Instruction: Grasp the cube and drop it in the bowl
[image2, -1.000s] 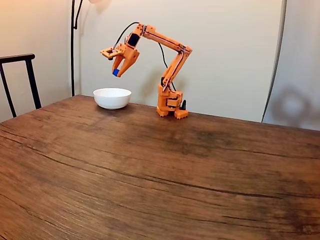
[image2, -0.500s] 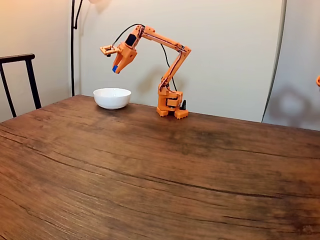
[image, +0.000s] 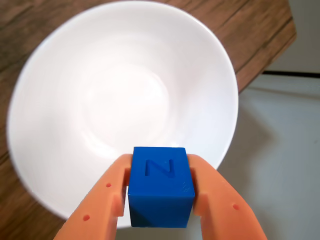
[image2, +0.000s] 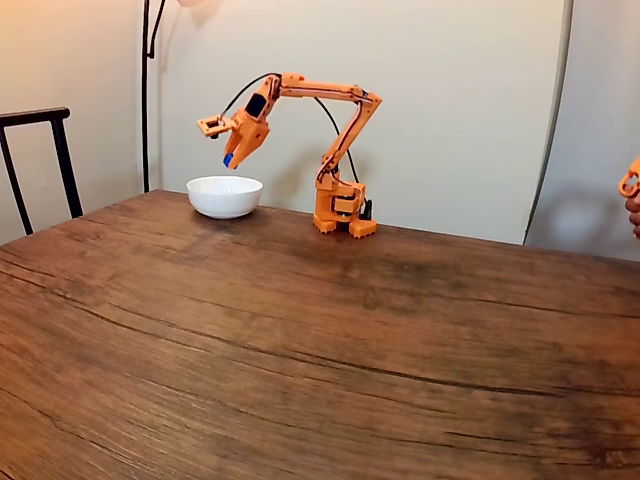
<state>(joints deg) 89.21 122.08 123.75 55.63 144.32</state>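
While the cube (image: 161, 186) sits clamped between the two orange fingers (image: 100, 210), the wrist view puts the bowl (image: 60, 75) directly below the gripper (image: 161, 200). We see the blue block pinched on both side faces, embossed letter facing the camera, no gap on either side. The bowl's white interior spreads ahead of and beneath the fingertips; the block overlaps the near part of the rim in this view, so we judge the tip is over the near wall, not the centre. Wood tabletop (image: 30, 20) shows beyond the bowl, on the far side from the fingers.

Fixed view: the gripper (image2: 229, 160) hangs above the bowl (image2: 224, 196), clear of it, with the cube (image2: 229, 159) showing as a blue spot at the tip. Compared with half a second back, the tip has dropped a little lower toward the rim and the upper link has flattened out; a second ago it sat slightly to the right in this view. The base (image2: 342, 212) sits to the right of the bowl on the table (image2: 320, 340). A hand (image2: 634, 205) has come in at the right edge, holding something orange, well apart from the arm.

Our read: transport is done and release is next. Dropping here should probably land it inside, though a nudge toward the centre would be safer.
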